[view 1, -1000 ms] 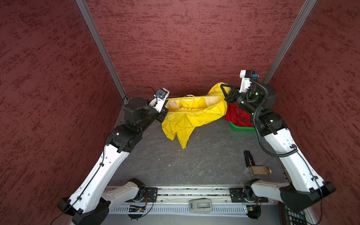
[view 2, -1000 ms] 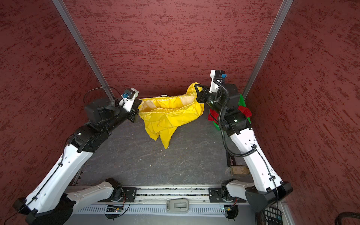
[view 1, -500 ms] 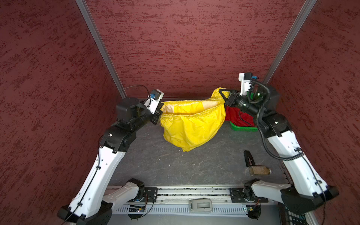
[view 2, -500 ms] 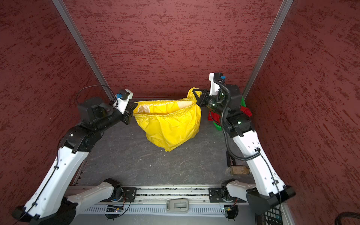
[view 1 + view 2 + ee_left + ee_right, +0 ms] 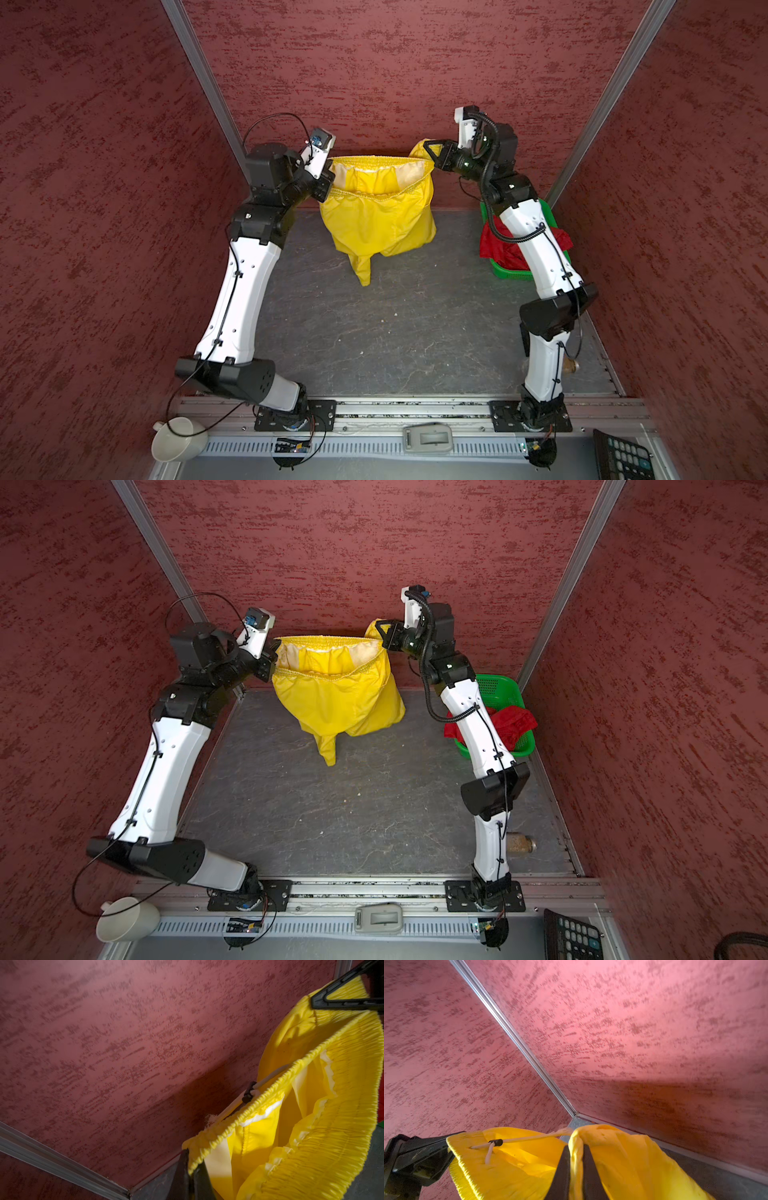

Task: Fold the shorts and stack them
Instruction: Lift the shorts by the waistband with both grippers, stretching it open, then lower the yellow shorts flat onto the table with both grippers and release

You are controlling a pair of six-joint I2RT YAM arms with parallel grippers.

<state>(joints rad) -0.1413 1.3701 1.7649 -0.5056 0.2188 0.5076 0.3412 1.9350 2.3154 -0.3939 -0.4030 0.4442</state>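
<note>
You see only part of the red shorts point(image 5: 490, 245) at the right of both top views: the right arm point(image 5: 536, 245) covers their middle and much of the green basket point(image 5: 511, 272). The calculator point(image 5: 619, 457) is cut off at the lower right corner.

Arms raised, left claw point(image 5: 330, 183), right claw point(image 5: 429, 154) (both clamped)

The yellow shorts point(image 5: 376, 216) have cream inside the top. The red shorts point(image 5: 490, 245) are bright red. The basket point(image 5: 496, 685) is green with tiny holes. The walls point(image 5: 374, 62) are dark red with darker streaks. The floor point(image 5: 374, 332) is grey
</note>
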